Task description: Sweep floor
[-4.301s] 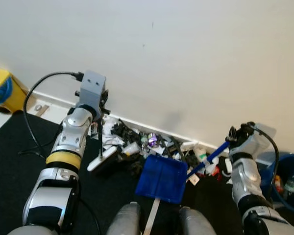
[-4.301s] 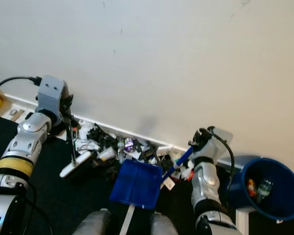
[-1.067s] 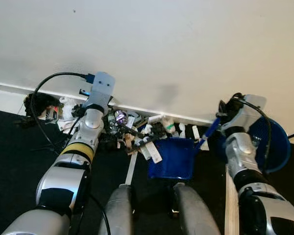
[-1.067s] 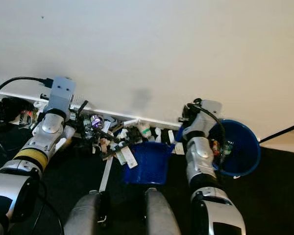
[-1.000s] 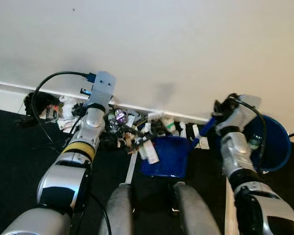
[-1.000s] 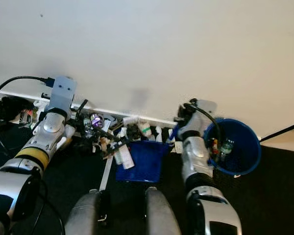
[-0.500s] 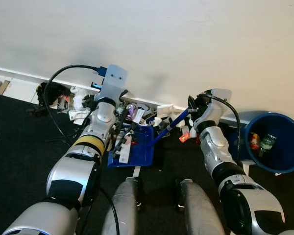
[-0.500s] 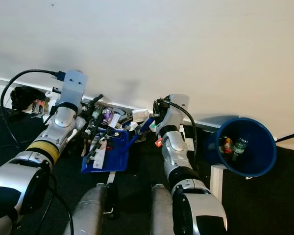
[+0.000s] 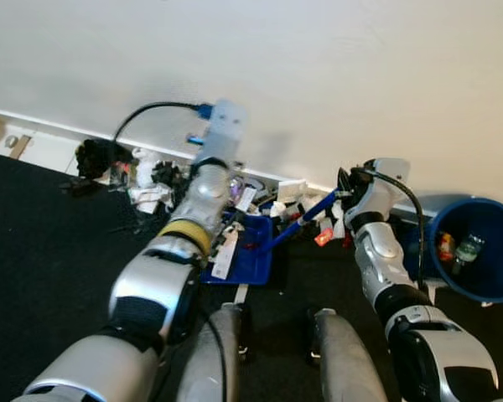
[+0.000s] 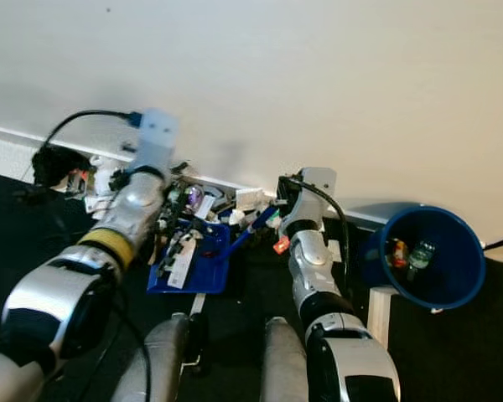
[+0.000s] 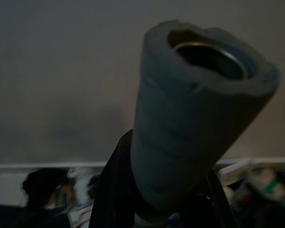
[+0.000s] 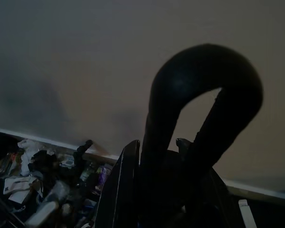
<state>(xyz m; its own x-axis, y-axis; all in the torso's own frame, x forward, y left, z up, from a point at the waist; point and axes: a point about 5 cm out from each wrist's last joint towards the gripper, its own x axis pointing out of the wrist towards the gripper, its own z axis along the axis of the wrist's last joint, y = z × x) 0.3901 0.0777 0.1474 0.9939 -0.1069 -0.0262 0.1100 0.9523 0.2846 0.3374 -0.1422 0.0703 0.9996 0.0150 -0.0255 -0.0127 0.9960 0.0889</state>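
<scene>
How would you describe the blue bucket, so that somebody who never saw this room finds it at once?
Follow the white wall down to the black floor, then go to the far right, past the right gripper. The blue bucket is there, standing upright with its round mouth open at the top and small rubbish inside. The blue dustpan nearby is flat and square.

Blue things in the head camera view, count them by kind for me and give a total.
Blue dustpan: 1
Blue bucket: 1
Blue dustpan handle: 1
Blue cable plug: 1
Total: 4
</scene>
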